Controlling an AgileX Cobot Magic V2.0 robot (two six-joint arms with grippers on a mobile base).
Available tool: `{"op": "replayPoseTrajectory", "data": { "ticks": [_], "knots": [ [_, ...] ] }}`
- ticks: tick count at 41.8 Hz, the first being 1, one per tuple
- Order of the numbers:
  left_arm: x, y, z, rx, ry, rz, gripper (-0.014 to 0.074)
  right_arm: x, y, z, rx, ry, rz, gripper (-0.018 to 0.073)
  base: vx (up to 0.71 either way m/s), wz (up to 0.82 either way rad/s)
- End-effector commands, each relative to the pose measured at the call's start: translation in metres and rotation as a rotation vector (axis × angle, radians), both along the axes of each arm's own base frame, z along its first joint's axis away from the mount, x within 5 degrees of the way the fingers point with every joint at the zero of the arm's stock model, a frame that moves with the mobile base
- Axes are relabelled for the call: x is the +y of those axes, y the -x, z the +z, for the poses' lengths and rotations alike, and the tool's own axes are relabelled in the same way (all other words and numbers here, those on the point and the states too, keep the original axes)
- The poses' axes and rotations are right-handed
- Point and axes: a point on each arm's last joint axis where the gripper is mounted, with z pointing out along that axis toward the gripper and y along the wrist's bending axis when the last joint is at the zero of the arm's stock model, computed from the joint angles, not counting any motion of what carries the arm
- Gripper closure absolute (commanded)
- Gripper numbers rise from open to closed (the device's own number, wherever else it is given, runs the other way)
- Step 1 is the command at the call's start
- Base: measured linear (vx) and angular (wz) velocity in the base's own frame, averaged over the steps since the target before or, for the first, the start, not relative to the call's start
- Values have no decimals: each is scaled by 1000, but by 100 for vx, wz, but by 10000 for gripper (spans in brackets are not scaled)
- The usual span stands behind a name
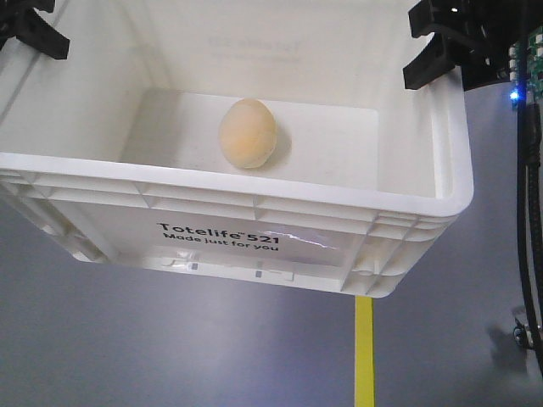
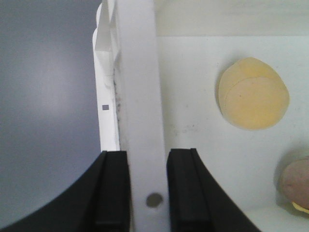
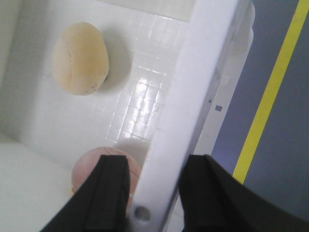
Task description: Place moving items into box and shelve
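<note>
Left gripper (image 2: 147, 164): black fingers pinched on the ribbed rim of the large white rectangular plastic tote (image 1: 254, 222), one finger outside the wall and one inside, the rim filling the gap between them.

Right gripper (image 3: 157, 188): the same hold on the opposite rim, jaws pressed against the plastic on both faces.

Tote: printed "Totelife 521 Made just for you" on the near wall. It is held between the two arms and appears clear of the grey floor (image 1: 170, 348), which shows beneath it along with a yellow floor stripe (image 1: 364, 356).

Contents, item 1: peach egg-shaped soft toy (image 1: 248, 132), lying on the tote's bottom, about mid-floor, apart from the walls.

Contents, item 2: pinkish-brown rounded soft toy (image 2: 297, 181), also on the bottom, nearer a corner, seen only in the wrist views and partly hidden there.

Progress, as judged: loading looks finished for the two toys in view, and no loose toy shows outside. Carrying seems under way. Shelving remains, and no shelf is in view.
</note>
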Motion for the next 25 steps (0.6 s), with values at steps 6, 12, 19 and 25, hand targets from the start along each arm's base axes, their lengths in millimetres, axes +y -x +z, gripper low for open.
{"op": "replayPoseTrajectory", "data": {
  "ticks": [6,12,19,25],
  "knots": [
    [-20,22,40,-134,209,-66,596,16,16,37,-145,-224,77,559,55,-14],
    [-20,22,40,-134,209,-66,596,16,16,37,-145,-224,77,559,54,-14],
    [-20,22,40,-134,209,-66,596,16,16,37,-145,-225,77,559,53,-13],
    [-20,22,40,-134,209,-66,596,16,16,37,-145,-225,77,559,52,-14]
  ]
}}
